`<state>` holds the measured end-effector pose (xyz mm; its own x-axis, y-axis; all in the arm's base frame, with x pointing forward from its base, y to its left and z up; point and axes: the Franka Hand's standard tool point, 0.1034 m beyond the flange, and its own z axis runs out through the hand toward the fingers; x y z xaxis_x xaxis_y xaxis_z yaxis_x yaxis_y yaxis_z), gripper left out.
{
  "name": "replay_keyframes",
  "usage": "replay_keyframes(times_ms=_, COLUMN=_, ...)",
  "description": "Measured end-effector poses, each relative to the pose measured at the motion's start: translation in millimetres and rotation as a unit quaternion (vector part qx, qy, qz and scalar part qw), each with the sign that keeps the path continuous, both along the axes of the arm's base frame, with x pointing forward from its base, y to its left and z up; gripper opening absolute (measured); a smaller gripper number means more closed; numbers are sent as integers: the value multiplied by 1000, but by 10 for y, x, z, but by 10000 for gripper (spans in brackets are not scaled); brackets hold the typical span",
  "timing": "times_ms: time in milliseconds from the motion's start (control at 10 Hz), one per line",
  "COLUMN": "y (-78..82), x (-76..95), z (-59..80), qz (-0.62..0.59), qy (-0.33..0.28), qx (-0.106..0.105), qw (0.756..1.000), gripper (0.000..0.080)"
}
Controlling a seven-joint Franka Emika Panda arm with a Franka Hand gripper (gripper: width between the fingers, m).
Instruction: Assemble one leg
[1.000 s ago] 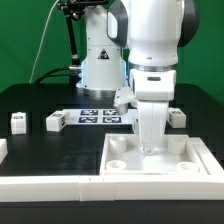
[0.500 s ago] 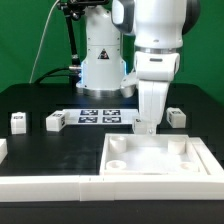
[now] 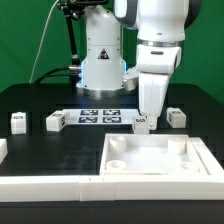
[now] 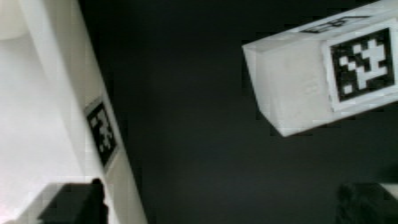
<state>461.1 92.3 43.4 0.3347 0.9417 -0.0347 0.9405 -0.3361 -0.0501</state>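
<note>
White gripper (image 3: 143, 122) hovering over table (image 3: 40, 145), fingers (image 4: 71, 200) spread wide, empty, near panel (image 3: 112, 152) edge and tagged leg (image 4: 338, 70).

Robotics lab, no question: a white arm (image 3: 158, 40) stands on a black table (image 3: 40, 150), with a plain green wall (image 3: 25, 40) behind and cables (image 3: 66, 45) hanging at the back. Mid-table lies a marker board (image 3: 100, 116), and there's a coded tag on a leg (image 3: 55, 121) too.
</note>
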Motion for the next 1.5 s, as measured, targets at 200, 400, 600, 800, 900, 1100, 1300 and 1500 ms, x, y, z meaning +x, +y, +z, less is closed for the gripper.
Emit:
replay_keyframes(times_ms=200, y=113, x=-91, z=-28, qz=-152, qy=3, qx=-11, qw=988, gripper=648)
replay_keyframes(times_ms=400, y=263, x=-189, z=-58, qz=-268, qy=8, qx=-17, qw=963, gripper=648)
replay_keyframes(times_ms=600, y=379, x=-232, z=-72, qz=-375, qy=17, qx=-15, qw=927, gripper=649)
replay_keyframes(times_ms=800, y=441, x=-248, z=-81, qz=-455, qy=24, qx=-15, qw=890, gripper=648)
replay_keyframes(times_ms=900, y=457, x=-253, z=-81, qz=-517, qy=27, qx=-18, qw=855, gripper=648)
replay_keyframes(times_ms=1100, y=480, x=-267, z=-82, qz=-548, qy=28, qx=-20, qw=836, gripper=649)
replay_keyframes(times_ms=1300, y=606, x=-457, z=-126, qz=-539, qy=28, qx=-20, qw=842, gripper=648)
replay_keyframes(times_ms=1500, y=695, x=-709, z=-177, qz=-524, qy=25, qx=-20, qw=851, gripper=648)
